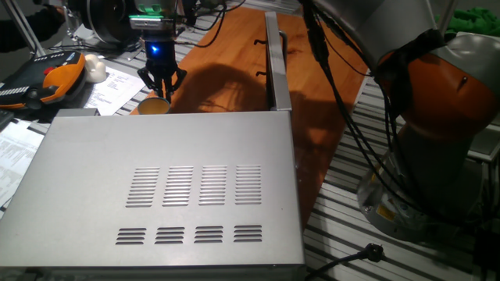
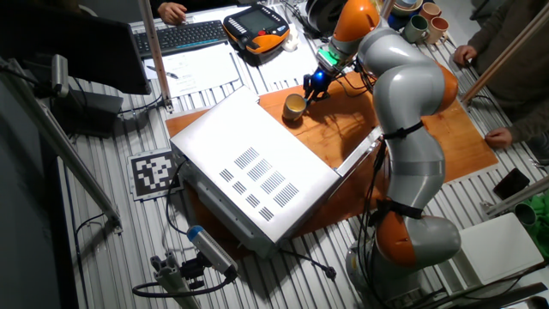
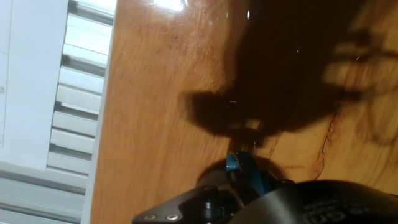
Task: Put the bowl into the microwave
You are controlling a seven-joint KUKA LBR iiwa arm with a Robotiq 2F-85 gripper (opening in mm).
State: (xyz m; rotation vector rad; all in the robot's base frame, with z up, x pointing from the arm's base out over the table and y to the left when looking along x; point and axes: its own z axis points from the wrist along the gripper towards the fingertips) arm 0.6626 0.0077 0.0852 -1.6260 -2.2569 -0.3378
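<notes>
Nearest the camera, the microwave (image 1: pixel 172 187) is seen with its door (image 1: pixel 275 62) swung open. Just behind it, the bowl (image 2: pixel 294 106) has the gripper's fingers at its side; whether it is gripped cannot be told.

**Room around the bowl**

The microwave (image 2: pixel 249 176) fills the centre of the other fixed view; its back edge stands just beside the bowl (image 2: pixel 295 106), blocking that side. Its open door (image 1: pixel 273 58) walls the right of the bare wooden board (image 1: pixel 226 58). Upper left, a pendant (image 2: pixel 256 26) and papers (image 2: pixel 202 69) crowd the edge. The gripper (image 1: pixel 162 86) is beside the bowl.
</notes>
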